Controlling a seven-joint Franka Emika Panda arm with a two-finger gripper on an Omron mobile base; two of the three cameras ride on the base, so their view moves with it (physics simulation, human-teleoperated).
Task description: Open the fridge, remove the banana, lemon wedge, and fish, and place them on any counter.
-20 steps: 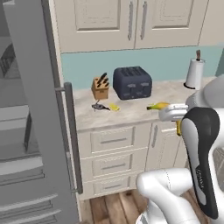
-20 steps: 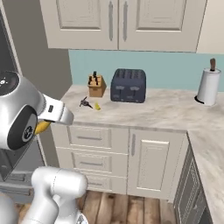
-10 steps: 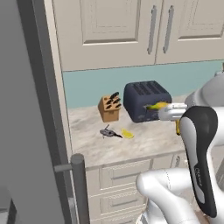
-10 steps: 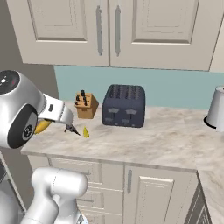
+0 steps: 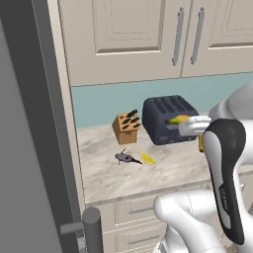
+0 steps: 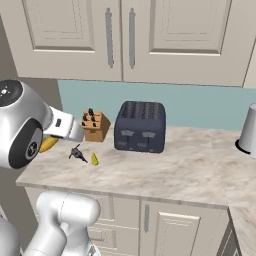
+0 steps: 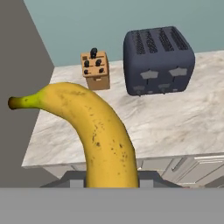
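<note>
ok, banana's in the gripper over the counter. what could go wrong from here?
1. The banana hangs well past the gripper; it may swing or slip on release.
2. Fish and lemon wedge already lie on the counter; a careless drop could knock them.
3. The toaster is well ahead of the hand.

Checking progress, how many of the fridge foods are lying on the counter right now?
2: the fish and lemon wedge lie side by side before the knife block. The banana is in the gripper.
</note>
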